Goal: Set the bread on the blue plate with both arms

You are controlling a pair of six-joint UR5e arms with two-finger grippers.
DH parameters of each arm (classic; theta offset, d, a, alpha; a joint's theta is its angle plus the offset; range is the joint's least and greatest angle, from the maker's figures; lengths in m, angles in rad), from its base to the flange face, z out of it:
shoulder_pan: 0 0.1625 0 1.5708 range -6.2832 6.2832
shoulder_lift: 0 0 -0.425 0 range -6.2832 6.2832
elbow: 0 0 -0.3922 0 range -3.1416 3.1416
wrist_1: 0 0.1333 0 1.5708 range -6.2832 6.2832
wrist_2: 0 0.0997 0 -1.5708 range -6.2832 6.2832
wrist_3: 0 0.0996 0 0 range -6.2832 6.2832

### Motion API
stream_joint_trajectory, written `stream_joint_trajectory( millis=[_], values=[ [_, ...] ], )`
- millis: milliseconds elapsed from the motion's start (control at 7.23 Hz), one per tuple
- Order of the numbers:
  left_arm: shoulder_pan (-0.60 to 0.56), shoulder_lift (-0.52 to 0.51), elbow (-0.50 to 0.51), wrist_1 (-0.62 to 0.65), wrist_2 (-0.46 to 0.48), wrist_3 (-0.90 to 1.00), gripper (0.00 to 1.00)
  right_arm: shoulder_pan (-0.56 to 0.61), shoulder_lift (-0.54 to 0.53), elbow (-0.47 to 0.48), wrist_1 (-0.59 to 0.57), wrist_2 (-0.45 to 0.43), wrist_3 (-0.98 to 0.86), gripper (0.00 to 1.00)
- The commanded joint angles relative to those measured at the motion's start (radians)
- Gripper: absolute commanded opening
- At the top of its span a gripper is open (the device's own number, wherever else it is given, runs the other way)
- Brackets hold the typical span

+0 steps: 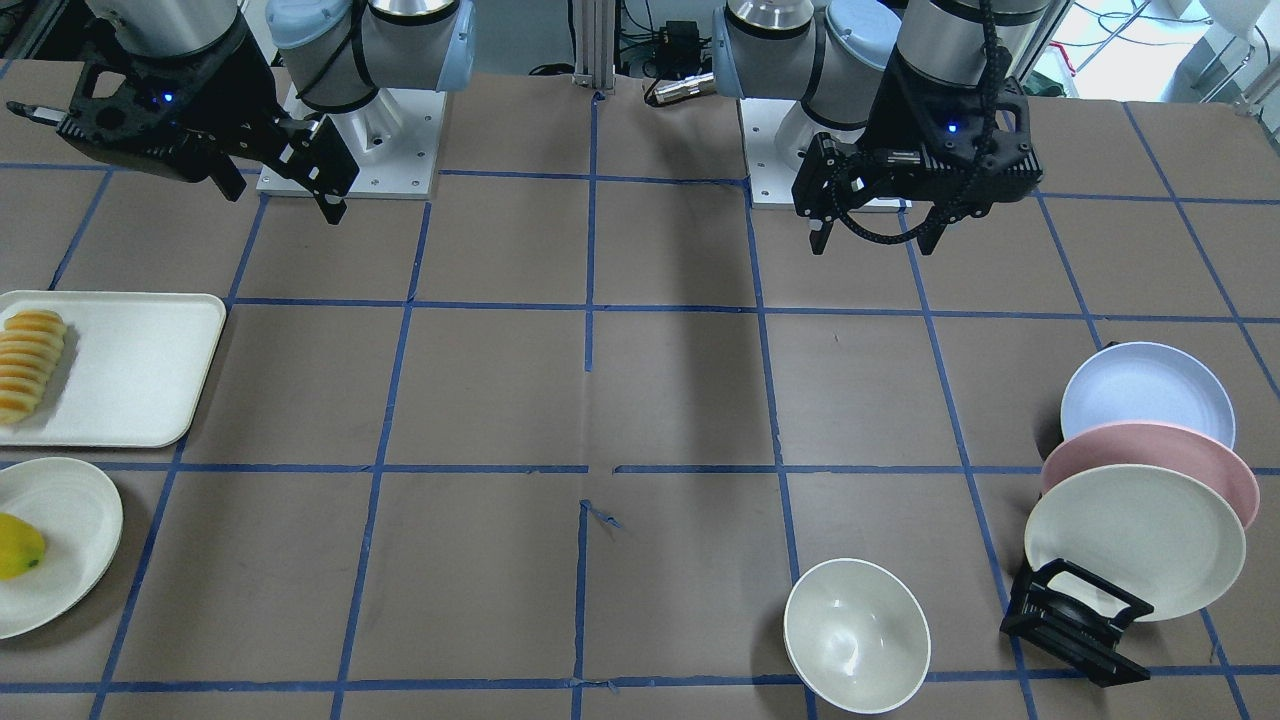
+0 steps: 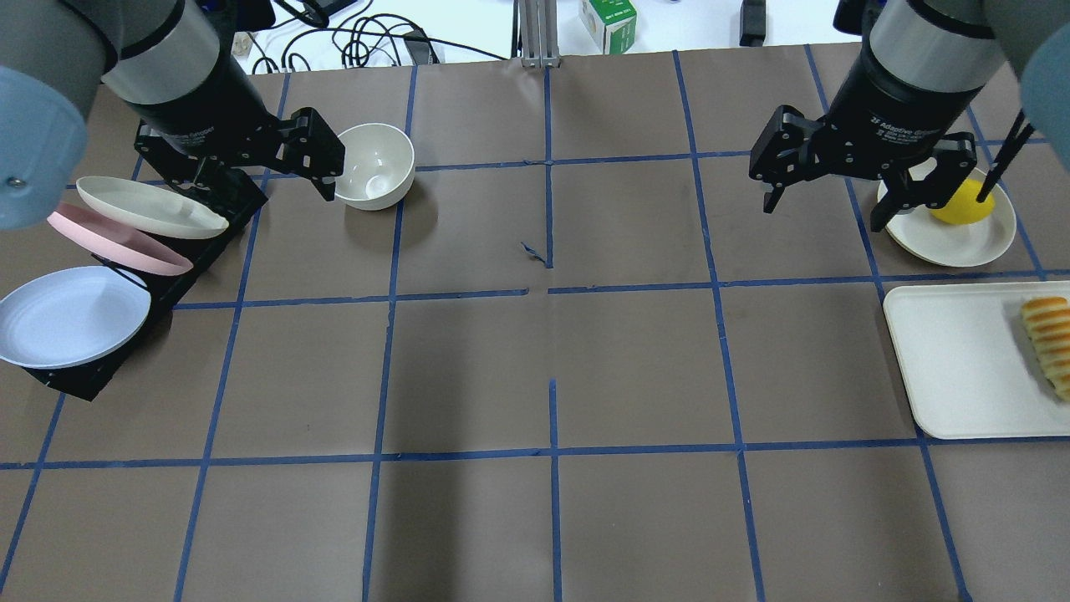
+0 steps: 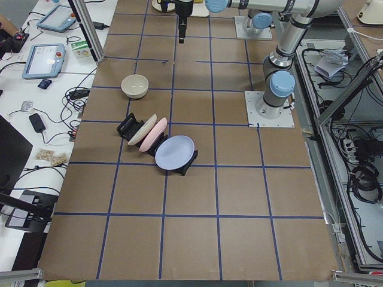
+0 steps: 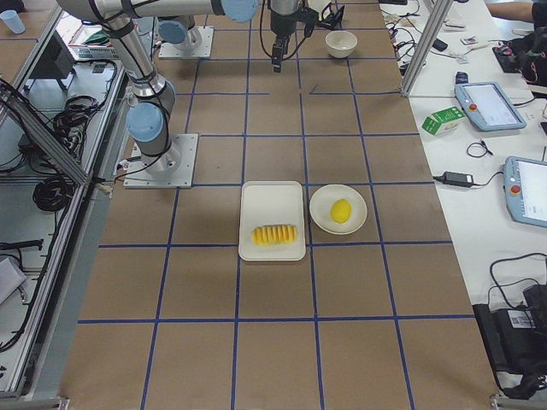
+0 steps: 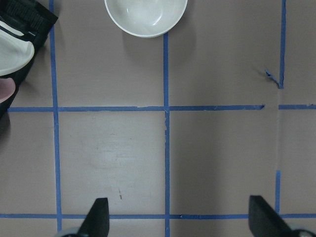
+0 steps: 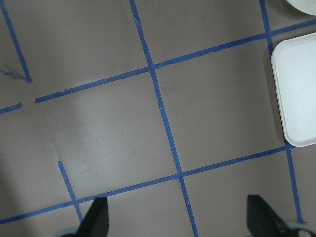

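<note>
The bread point(image 1: 30, 365) lies at the outer end of a cream tray point(image 1: 140, 370), on my right side; it also shows in the overhead view point(image 2: 1049, 343). The blue plate point(image 1: 1145, 390) stands tilted in a black rack on my left side, and shows in the overhead view point(image 2: 71, 313) as the plate nearest me. My left gripper point(image 2: 259, 180) hangs open and empty above the table. My right gripper point(image 2: 823, 213) hangs open and empty high above the table, well away from the bread. Both wrist views show bare table between the fingers.
A pink plate point(image 1: 1150, 470) and a cream plate point(image 1: 1135, 540) share the rack point(image 1: 1075, 620) with the blue one. A white bowl point(image 2: 374, 165) sits beside the rack. A yellow mango-like fruit point(image 2: 961, 202) lies on a cream plate point(image 2: 936, 242) beyond the tray.
</note>
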Motion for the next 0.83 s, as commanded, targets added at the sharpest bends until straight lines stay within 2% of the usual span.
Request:
stream_joint_trajectory(
  millis=[0, 691],
  values=[
    [-0.001, 0.001, -0.004, 0.001, -0.002, 0.000, 1.00, 0.000, -0.002, 0.010, 0.000, -0.001, 0.001, 1.00],
    [0.013, -0.032, 0.021, -0.020, -0.002, 0.006, 1.00, 0.000, 0.000, 0.019, 0.002, -0.015, 0.004, 1.00]
  ],
)
